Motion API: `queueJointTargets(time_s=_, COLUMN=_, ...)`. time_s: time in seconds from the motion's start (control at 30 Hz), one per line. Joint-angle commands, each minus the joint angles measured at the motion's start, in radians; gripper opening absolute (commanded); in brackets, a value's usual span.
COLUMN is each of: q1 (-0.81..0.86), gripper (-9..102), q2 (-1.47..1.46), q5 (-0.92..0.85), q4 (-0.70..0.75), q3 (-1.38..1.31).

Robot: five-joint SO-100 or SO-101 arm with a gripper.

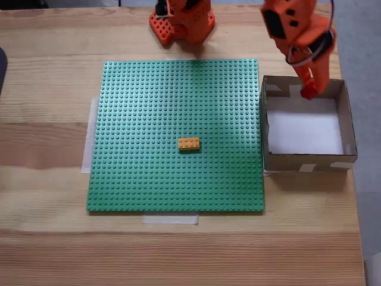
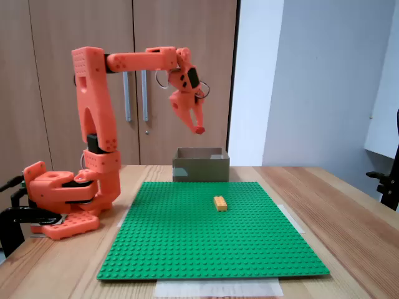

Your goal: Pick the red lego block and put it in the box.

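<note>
My orange gripper (image 1: 308, 87) hangs in the air over the far edge of the box (image 1: 306, 161), a brown cardboard square with low walls and a white floor. Its fingers are shut on the red lego block (image 1: 309, 93), a small red piece showing at the fingertips. In the side-on fixed view the gripper (image 2: 196, 126) points down well above the box (image 2: 201, 166), with the red lego block (image 2: 199, 130) at its tip. Most of the block is hidden by the fingers.
A green studded baseplate (image 1: 149, 107) covers the middle of the wooden table, with a yellow-orange brick (image 1: 189, 143) on it. The arm's base (image 1: 181, 24) stands at the far edge. The box sits right of the plate, near the table's right edge.
</note>
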Motion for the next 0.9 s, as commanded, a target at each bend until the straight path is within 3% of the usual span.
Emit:
queueJointTargets(time_s=0.0, q1=0.005, gripper=-1, q2=-0.071, q5=0.009, q4=0.014, q3=-0.120)
queueJointTargets(time_s=0.2, q1=0.026, gripper=-1, q2=-0.212, q5=0.031, q4=0.031, q3=-0.202)
queueJointTargets(time_s=0.87, q1=0.044, gripper=-1, q2=-0.270, q5=0.066, q4=0.025, q3=-0.192)
